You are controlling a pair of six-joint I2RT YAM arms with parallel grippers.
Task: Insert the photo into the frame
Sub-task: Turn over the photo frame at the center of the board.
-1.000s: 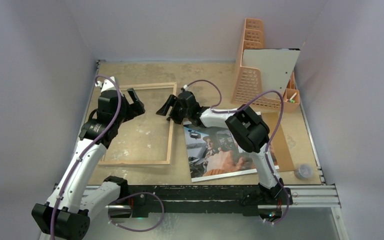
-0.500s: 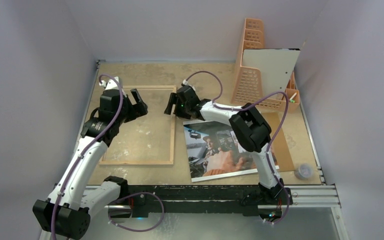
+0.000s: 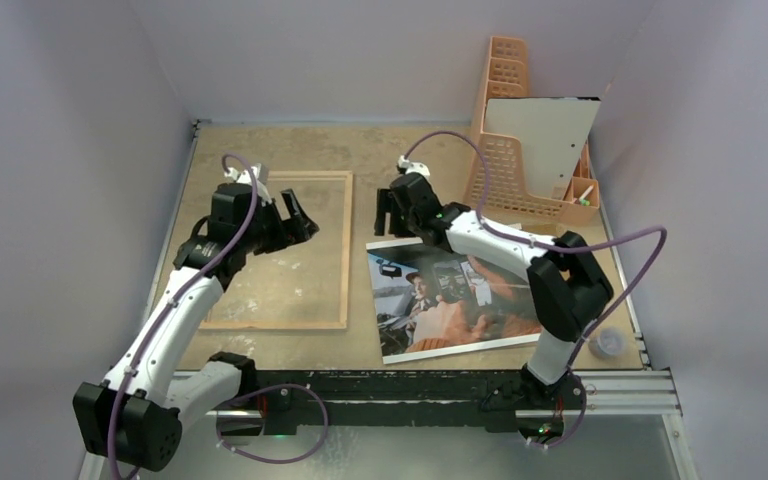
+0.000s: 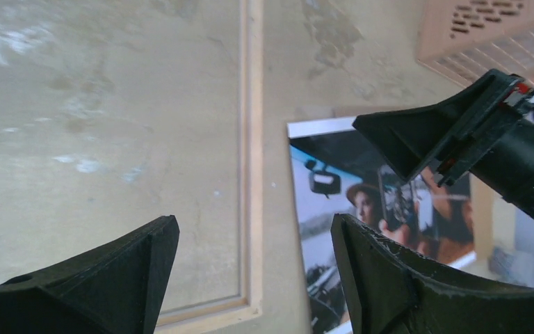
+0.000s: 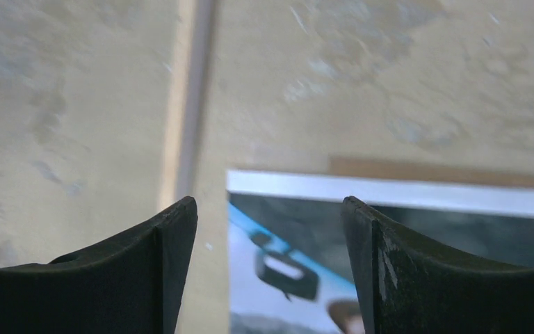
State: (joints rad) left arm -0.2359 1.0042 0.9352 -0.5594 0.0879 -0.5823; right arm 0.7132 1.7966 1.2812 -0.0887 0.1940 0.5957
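Pale walls are closing in a worn tan table (image 3: 410,150) on three sides, with both arms reaching out over it from the near edge.

- the frame (image 3: 345,270) is lying flat under the left gripper (image 3: 296,221), wood rim facing up, scuffed tabletop showing through the pane. Its right rail (image 4: 252,160) is running to the right of that gripper's fingers.
- the photo (image 3: 450,300) is lying face up just right of the frame, not touching it. Its far left corner is sitting beneath the right gripper (image 3: 389,212). In the right wrist view the white top border of the photo (image 5: 403,195) is passing just ahead of the fingertips.
- Brown backing board (image 3: 566,285) is lying under the photo, sticking out past its right edge and, as a thin strip (image 5: 452,171), past its far edge.
- Orange mesh rack (image 3: 500,170) is standing beyond and to the right of the right gripper, a white board (image 3: 540,130) leaning against it.
- Left gripper (image 4: 254,226): hovering, fingers spread wide, nothing between them. The right gripper (image 4: 452,132) is showing ahead of it and to its right.
- Right gripper (image 5: 268,209): hovering, fingers spread apart, holding nothing; frame rail (image 5: 189,90) is lying ahead and to its left.
- Small clear cup (image 3: 608,343) is sitting at the near right corner, well apart from both grippers.
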